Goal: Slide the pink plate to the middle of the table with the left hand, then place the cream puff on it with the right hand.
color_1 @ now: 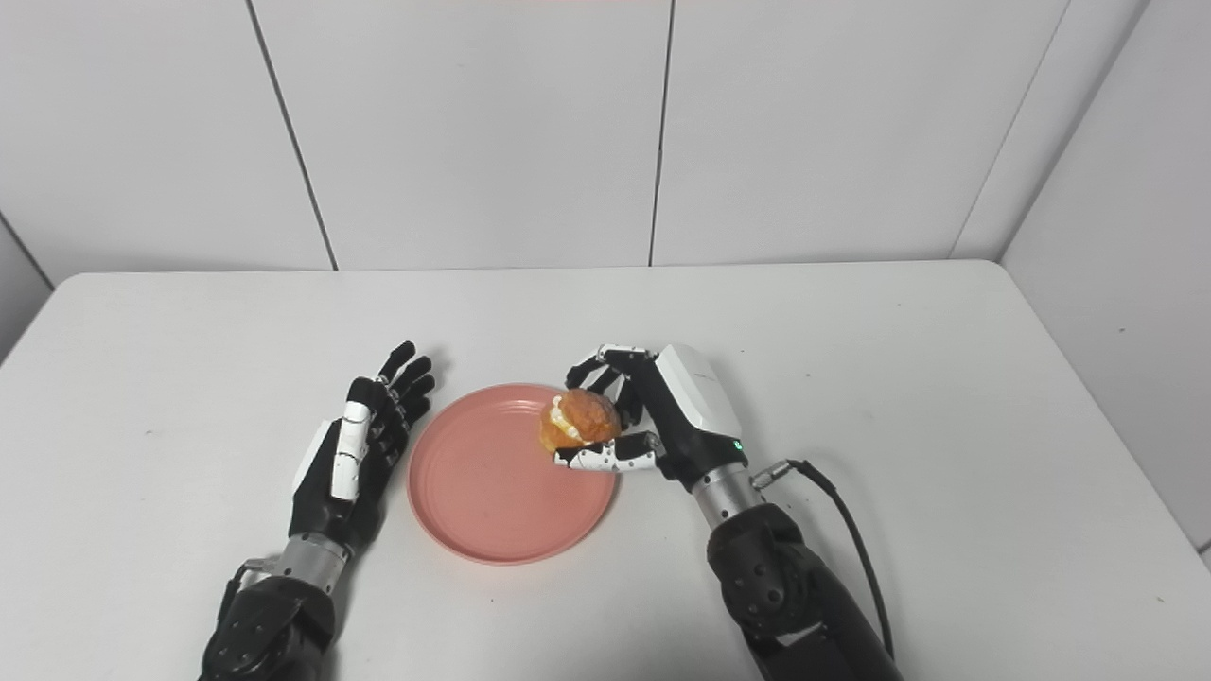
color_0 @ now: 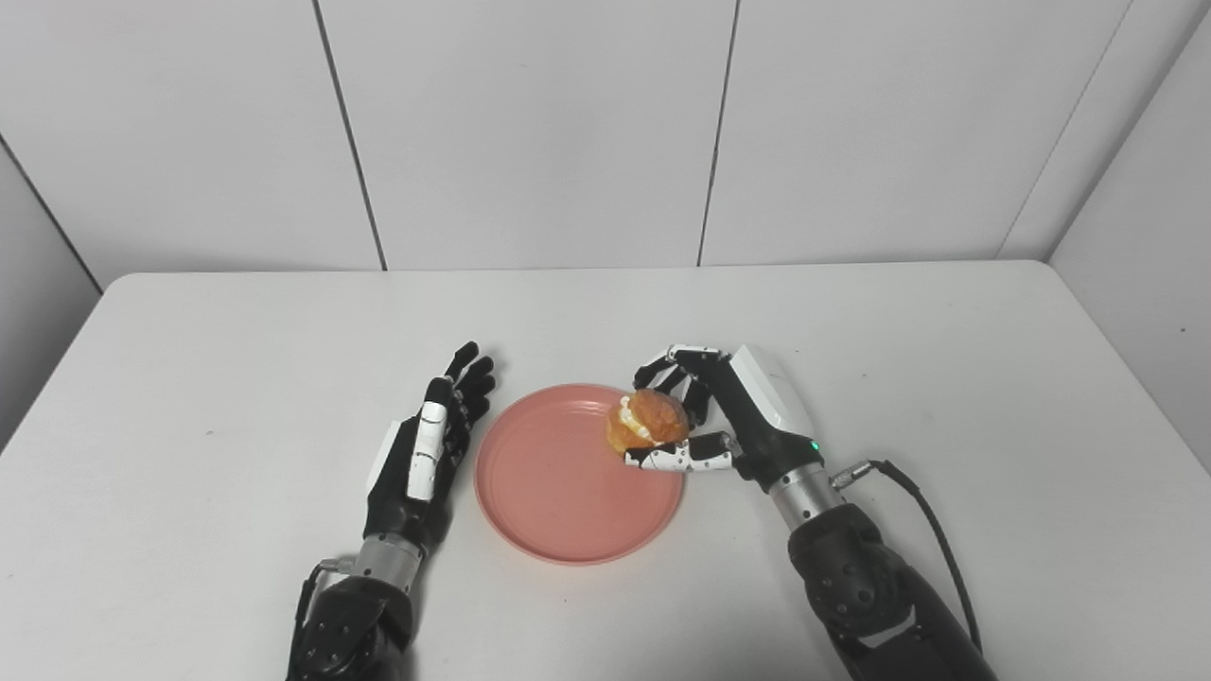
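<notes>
A pink plate (color_0: 558,492) lies flat near the middle of the white table (color_0: 189,378). A golden cream puff (color_0: 648,422) with white filling hangs over the plate's right rim, held between the fingers and thumb of my right hand (color_0: 728,416). Whether the puff touches the plate cannot be told. My left hand (color_0: 430,445) rests just left of the plate, fingers straight and apart, holding nothing, close to the rim but apart from it.
A black cable (color_0: 932,530) trails from my right wrist over the table. Grey wall panels rise behind the table's far edge. The table's right corner (color_0: 1041,270) lies against the side wall.
</notes>
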